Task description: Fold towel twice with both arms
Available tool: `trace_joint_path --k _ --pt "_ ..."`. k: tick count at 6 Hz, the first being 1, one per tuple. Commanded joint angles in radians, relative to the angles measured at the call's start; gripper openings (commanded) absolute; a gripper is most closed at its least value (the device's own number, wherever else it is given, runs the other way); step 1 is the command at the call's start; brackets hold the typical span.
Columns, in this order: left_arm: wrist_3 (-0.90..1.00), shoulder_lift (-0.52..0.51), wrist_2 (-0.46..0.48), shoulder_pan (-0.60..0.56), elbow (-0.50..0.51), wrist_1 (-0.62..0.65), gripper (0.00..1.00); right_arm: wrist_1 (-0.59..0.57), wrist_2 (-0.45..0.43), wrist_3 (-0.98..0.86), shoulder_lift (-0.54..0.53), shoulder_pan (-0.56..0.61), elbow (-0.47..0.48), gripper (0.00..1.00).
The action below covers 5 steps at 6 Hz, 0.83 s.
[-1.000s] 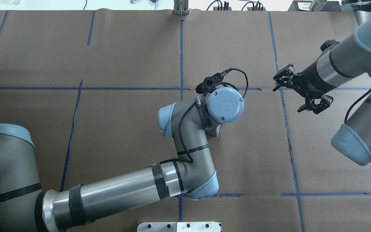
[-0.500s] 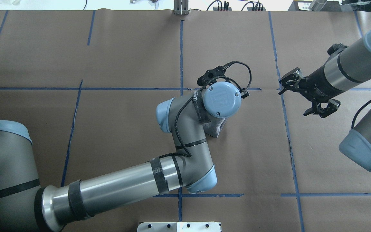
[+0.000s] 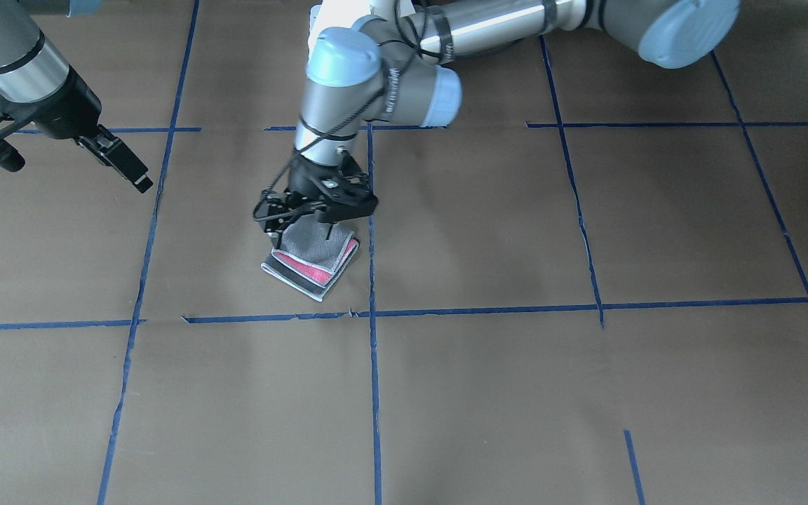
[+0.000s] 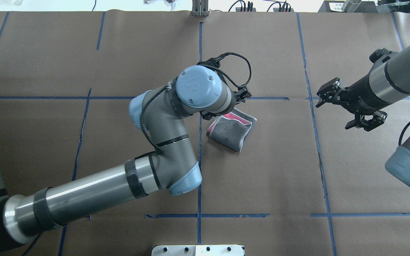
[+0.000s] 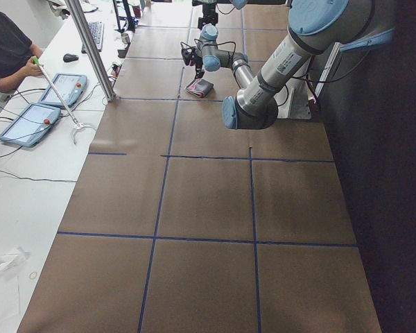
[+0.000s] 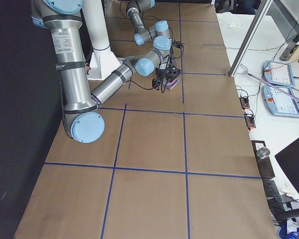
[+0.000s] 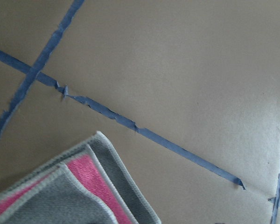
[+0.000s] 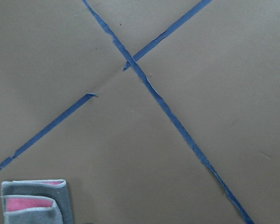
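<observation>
Left gripper [image 3: 304,226]: fingers spread, nothing pinched, hanging just over the rear edge of the towel [image 3: 311,261]. The towel lies flat on the paper-covered table [image 3: 516,393] beside the central tape line [image 3: 373,280]. It is a quarter-size packet, grey up, with a pink strip at the layered edge. Judgement: both folds done, hence the release. Right gripper [image 4: 334,114]: spread, empty, well apart, likely parked clear.
</observation>
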Motion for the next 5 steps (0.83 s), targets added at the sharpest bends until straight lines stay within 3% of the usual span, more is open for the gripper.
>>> trace_joint_path --k 1,3,5 --pt "0.196 0.242 -0.105 -0.065 -0.226 0.008 0.88 -0.001 0.0 -0.253 -0.056 0.036 -0.002 1.0" --pt "0.47 0.485 -0.269 -0.194 -0.388 0.012 0.88 0.002 0.002 -0.52 -0.139 0.13 -0.002 1.0" --pt "0.784 0.712 -0.459 -0.411 -0.458 0.011 0.88 0.001 0.014 -0.787 -0.231 0.227 -0.006 1.0"
